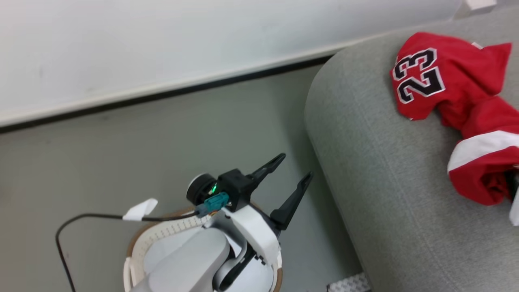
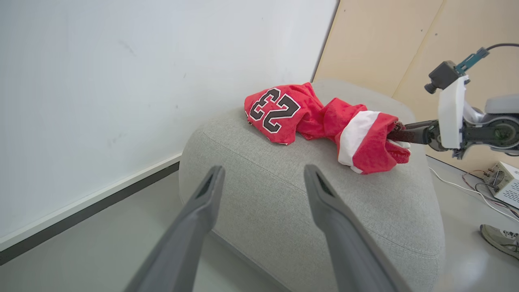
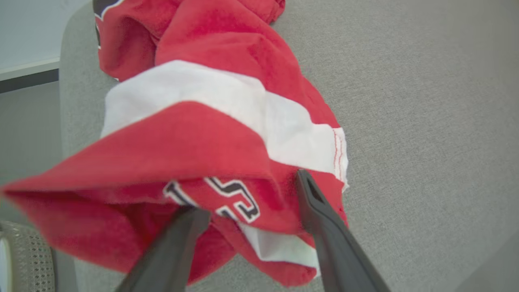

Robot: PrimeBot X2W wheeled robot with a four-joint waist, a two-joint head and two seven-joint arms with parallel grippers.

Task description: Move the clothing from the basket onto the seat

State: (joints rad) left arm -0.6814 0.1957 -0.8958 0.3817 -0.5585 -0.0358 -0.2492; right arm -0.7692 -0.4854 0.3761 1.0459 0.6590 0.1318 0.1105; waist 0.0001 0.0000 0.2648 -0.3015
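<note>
Head view, left gripper: your left gripper (image 1: 295, 166) is hanging above the basket's far rim and pointing toward the seat. Its two fingers are standing spread with nothing between them.
Head view, basket: the basket (image 1: 136, 239) is sitting on the floor (image 1: 162, 134) under that forearm, which is hiding most of its inside from you.
Head view, clothing: the clothing (image 1: 458, 105) is lying bunched on the seat (image 1: 377, 170). The "23" jersey (image 1: 421, 73) is lying farther up and the white-banded garment (image 1: 482, 148) nearer the right edge.
Left wrist view, left fingers: you are looking along the spread fingers (image 2: 202, 202) toward the seat's near corner, and they are touching nothing.
Left wrist view, right gripper: your right gripper (image 2: 399, 134) is reaching in from the side, its tips sitting in the banded end of the heap.
Right wrist view, right fingers: the fingers (image 3: 320, 215) are standing wide apart with loose folds lying between and over them. To my eye they are parting, not pinching.
Handling: you are dealing with light, limp, unbreakable fabric. It is likely to drape, trail and snag on a fingertip as you are backing out.
Where to hold: if you are regripping, be aiming for a thick bunched fold near the white band, not a single loose layer.
</note>
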